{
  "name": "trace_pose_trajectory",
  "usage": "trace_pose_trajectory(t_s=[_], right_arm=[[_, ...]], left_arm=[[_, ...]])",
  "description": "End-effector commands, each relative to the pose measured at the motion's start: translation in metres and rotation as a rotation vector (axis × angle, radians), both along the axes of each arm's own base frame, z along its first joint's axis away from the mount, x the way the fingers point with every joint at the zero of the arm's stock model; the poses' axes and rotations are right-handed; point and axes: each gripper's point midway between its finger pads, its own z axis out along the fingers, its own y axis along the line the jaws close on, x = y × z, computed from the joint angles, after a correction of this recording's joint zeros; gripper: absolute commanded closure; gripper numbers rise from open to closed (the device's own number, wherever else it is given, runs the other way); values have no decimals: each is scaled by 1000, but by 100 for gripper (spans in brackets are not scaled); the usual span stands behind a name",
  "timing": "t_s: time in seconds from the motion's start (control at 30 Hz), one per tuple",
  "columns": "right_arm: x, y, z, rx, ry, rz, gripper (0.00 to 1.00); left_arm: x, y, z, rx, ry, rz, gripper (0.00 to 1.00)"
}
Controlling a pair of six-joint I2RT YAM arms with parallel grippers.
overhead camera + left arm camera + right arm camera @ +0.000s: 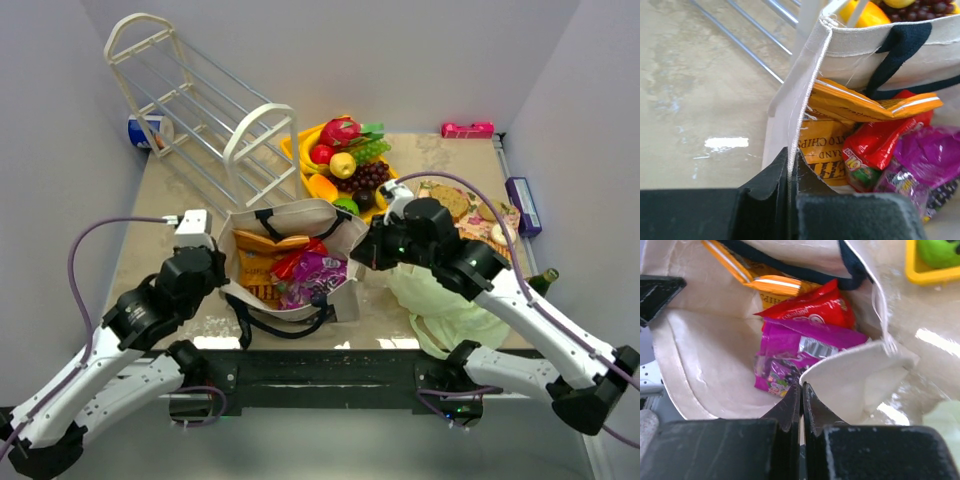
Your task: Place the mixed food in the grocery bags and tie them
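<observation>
Left end effector (790,162): fingers clenched on the left rim of the beige tote (300,208), cloth edge pinched between them. Right end effector (801,390): likewise clamped, on a folded flap of the opposite rim. Between the two we read the tote's mouth as held spread. Inside lie orange chip bags (860,105), a red packet (815,307) and a purple packet (790,340), so the snack part of the loading looks done. The toy fruits, grapes (368,177) among them, sit piled on the yellow tray (290,148) just behind the tote, not yet bagged. The pale-green plastic bag (440,300) lies limp on the desk under the right arm; it seems empty, though the arm hides much of it. No handles tied on either bag. We judge the task under halfway. Both arms reach forward from their bases, wrists angled inward at the tote from either side.
</observation>
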Motion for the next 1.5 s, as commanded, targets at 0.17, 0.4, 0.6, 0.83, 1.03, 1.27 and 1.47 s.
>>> trace_pose_trajectory(t_s=[0.17,0.4,0.6,0.83,1.03,1.27,1.47], right_arm=[[33,77,48,106,-136,69,100],[62,106,50,108,-172,68,100],[70,144,48,120,-159,122,100],[61,189,40,129,-148,173,100],[27,226,46,173,-159,220,100],[7,273,42,176,-148,296,100],[3,296,46,156,-152,346,92]], left_arm=[[70,35,41,118,-170,164,100],[111,63,72,188,-232,221,100],[139,121,72,224,-196,374,100],[158,174,64,168,-172,451,100],[163,218,65,140,-151,551,100],[179,265,63,118,-112,634,100],[195,286,69,73,-101,656,100]])
